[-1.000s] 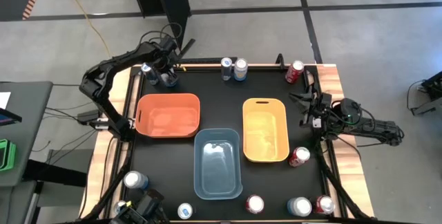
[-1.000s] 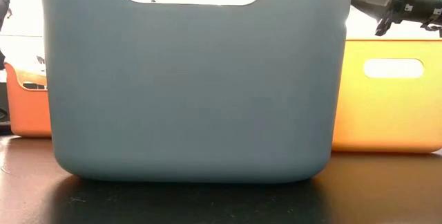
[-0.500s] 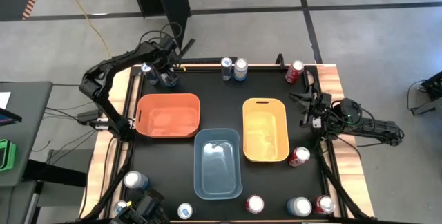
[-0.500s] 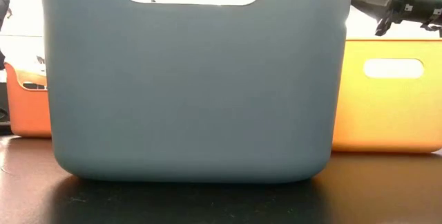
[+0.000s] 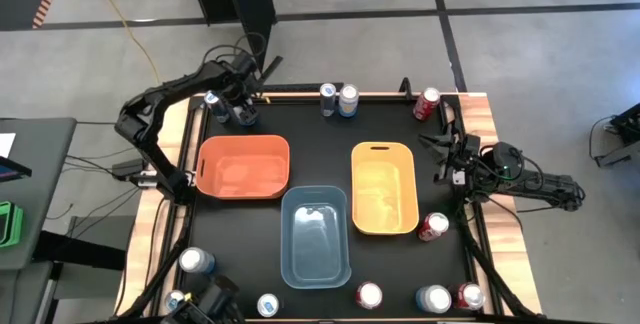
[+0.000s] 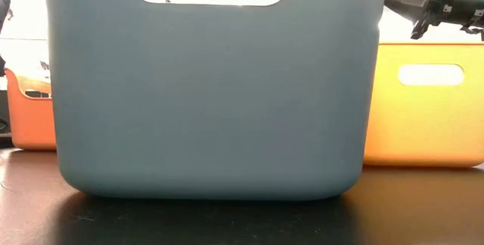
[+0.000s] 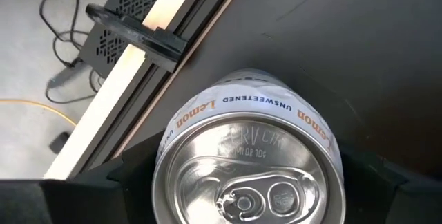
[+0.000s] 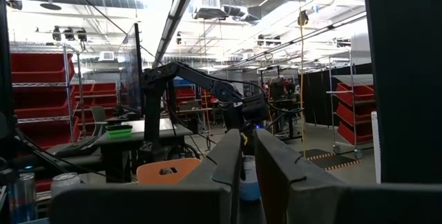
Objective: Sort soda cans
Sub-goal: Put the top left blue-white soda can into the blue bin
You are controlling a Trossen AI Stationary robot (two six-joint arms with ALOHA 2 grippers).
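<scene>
Reaching with the left arm, bent sharply at the elbow, out over the worktop's (image 5: 250,134) far left corner; left gripper (image 5: 238,104) pointing down and closing around a silver-white soda can (image 7: 248,158) standing upright near that corner, fingers (image 7: 376,182) pressing on both its sides. Lying folded back across the right edge with the right arm, right gripper (image 5: 443,157) aiming inward beside the yellow bin (image 5: 384,154), fingers (image 8: 228,162) nearly together and holding nothing. Sitting mid-worktop: orange bin (image 5: 243,144), blue bin (image 5: 315,196). Standing along the far edge: two more cans (image 5: 338,99) and a red can (image 5: 427,103); others lining the near edge (image 5: 369,295).
</scene>
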